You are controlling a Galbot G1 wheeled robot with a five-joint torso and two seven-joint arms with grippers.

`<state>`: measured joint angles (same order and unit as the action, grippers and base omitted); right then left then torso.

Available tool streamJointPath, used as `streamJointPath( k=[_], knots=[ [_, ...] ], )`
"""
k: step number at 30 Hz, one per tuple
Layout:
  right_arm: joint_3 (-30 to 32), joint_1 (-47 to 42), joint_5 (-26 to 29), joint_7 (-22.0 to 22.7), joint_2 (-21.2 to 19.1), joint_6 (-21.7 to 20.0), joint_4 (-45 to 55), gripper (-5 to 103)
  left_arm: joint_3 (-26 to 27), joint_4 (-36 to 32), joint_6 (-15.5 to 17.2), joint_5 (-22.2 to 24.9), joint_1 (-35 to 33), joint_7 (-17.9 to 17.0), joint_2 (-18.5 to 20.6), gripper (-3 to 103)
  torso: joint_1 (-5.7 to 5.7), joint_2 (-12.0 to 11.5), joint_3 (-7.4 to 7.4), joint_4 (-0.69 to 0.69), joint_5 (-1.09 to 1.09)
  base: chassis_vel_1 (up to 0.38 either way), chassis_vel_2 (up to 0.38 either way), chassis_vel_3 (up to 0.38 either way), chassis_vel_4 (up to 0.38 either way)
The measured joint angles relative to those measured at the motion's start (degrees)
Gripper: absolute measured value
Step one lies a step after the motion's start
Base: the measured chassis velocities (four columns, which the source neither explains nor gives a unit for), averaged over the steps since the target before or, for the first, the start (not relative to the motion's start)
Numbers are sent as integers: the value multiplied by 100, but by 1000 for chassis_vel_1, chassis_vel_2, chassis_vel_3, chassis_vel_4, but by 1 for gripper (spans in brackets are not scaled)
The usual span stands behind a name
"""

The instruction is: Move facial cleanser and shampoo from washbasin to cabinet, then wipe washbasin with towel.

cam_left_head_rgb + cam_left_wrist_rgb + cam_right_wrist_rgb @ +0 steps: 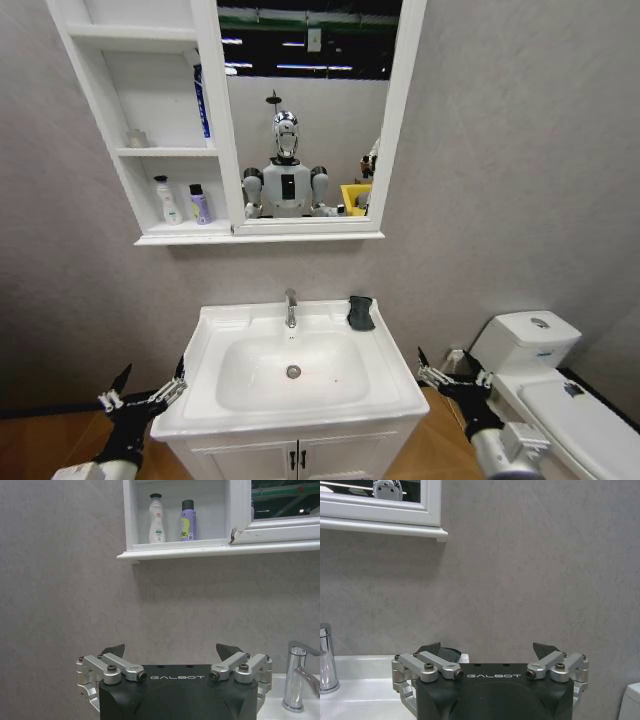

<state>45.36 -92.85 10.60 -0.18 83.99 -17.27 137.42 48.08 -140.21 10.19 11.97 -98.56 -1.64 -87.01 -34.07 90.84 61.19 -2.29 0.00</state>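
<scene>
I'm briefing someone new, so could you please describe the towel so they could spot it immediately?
Start at the white washbasin under the mirror. On its back ledge, just right of the chrome tap, lies the towel. It is small, dark grey-black and the only cloth on the white ceramic.

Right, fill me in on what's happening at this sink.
Nothing is being handled at this moment. The robot faces the washbasin with the left gripper open beside its left edge and the right gripper open beside its right edge, both empty. A white bottle and a purple bottle already stand in the lowest compartment of the cabinet. The dark towel lies on the basin's back rim, right of the tap, untouched, so the wiping is not yet done.
</scene>
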Motion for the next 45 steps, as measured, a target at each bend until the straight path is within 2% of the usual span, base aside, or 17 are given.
streamJointPath(
  k=[11,18,21,23,25,26,27,29,30,32,34,36,38,40,45],
  knots=[
    [-56,10,-89,-120,-4,-20,-42,100,-8,7,6,16,19,-6,9,100,2,0,0,0,1,-66,69,63,-71],
    [-161,403,38,-56,-143,91,-519,100,-11,11,10,19,26,-9,12,100,-6,-2,2,1,0,-135,124,139,-135],
    [-172,781,134,75,-332,84,-907,100,-13,11,11,21,27,-12,13,100,-7,-2,2,1,1,-57,60,58,-57],
    [-166,1230,570,302,-617,-55,-1468,100,-13,13,12,23,28,-12,14,100,-2,-2,1,0,1,0,0,0,0],
    [-153,1352,754,390,-710,-114,-1667,100,-12,13,12,23,28,-14,14,100,2,-1,0,1,1,0,0,0,0],
    [-183,1600,965,515,-885,-183,-2046,100,-12,13,12,23,28,-14,15,100,5,1,0,-3,0,0,0,0,0],
    [-183,1600,965,515,-885,-183,-2046,100,-12,13,12,23,28,-14,15,100,5,1,0,-3,0,0,0,0,0],
    [-406,2121,1065,512,-1211,-250,-2663,100,-13,13,13,24,28,-13,15,100,5,1,0,-1,1,20,-23,-26,14],
    [-406,2121,1065,512,-1211,-250,-2663,100,-13,13,13,24,28,-13,15,100,5,1,0,-1,1,0,0,0,0],
    [-703,2568,1099,446,-1464,-265,-3098,100,-12,13,13,24,28,-13,15,100,3,1,0,1,1,0,0,0,0],
    [-798,2693,1127,425,-1539,-270,-3205,100,-13,13,13,25,28,-13,15,100,2,0,0,1,2,0,0,0,0],
    [-1155,3127,1446,343,-1879,-387,-3539,100,-13,13,13,25,29,-12,15,100,-1,0,1,1,-1,0,0,0,0],
    [-1295,3268,1608,319,-1997,-455,-3650,100,-12,14,13,25,29,-12,15,100,-1,0,1,1,0,0,0,0,0],
    [-1715,3657,1810,293,-2194,-593,-4040,100,-13,14,13,25,29,-12,15,100,-1,0,1,0,0,0,0,0,0],
    [-2036,3912,1838,378,-2101,-651,-4411,100,-13,14,14,25,29,-12,15,100,0,0,1,-1,0,0,0,0,0]
  ],
)
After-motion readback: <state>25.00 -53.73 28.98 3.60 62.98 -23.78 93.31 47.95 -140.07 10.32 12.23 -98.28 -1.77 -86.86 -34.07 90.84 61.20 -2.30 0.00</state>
